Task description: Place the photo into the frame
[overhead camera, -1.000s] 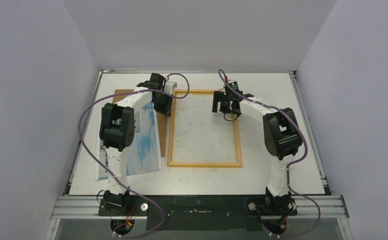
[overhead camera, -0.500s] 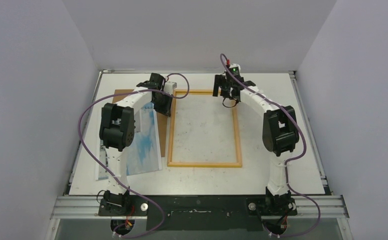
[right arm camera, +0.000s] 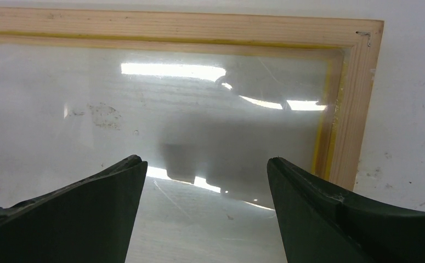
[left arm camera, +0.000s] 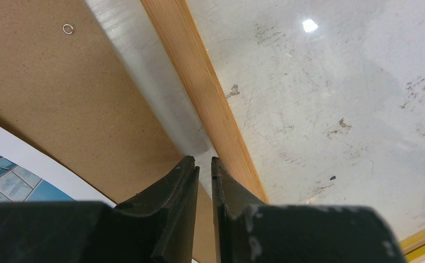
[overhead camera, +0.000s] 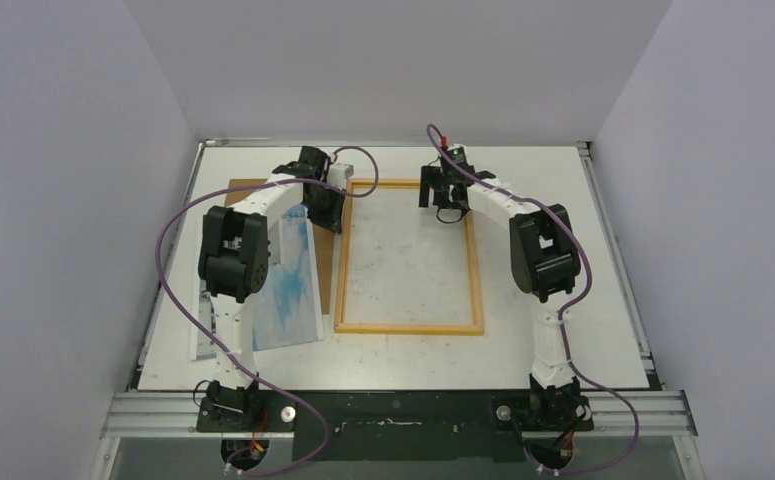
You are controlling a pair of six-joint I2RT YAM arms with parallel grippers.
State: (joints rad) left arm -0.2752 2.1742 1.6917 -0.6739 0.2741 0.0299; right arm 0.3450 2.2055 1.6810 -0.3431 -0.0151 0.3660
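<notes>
Two risks: creased print, knocked frame

White desk [overhead camera: 563,340] carries everything. The thin rectangular frame [overhead camera: 408,328], pale wood back up, lies mid-desk with a transparent pane [right arm camera: 89,109] in it and no print inside. The brown fibreboard panel [overhead camera: 248,187] lies just beside the frame's left rail. The paper photo of blue sky and a building [overhead camera: 288,300] lies face up on that panel, partly under the left arm.

Left end effector [left arm camera: 203,160]: fingers nearly pressed together, nothing seen between them, tips low over the strip between panel and rail. Right end effector [right arm camera: 205,161]: spread wide, holding nothing, over the frame's far right corner.

Likely failures:
- Flat paper gives little to pinch, so the tips may crease it or drag the panel.
- The frame looks loose, so a bump on the rail could skew it.
- The print may snag on a rail.
</notes>
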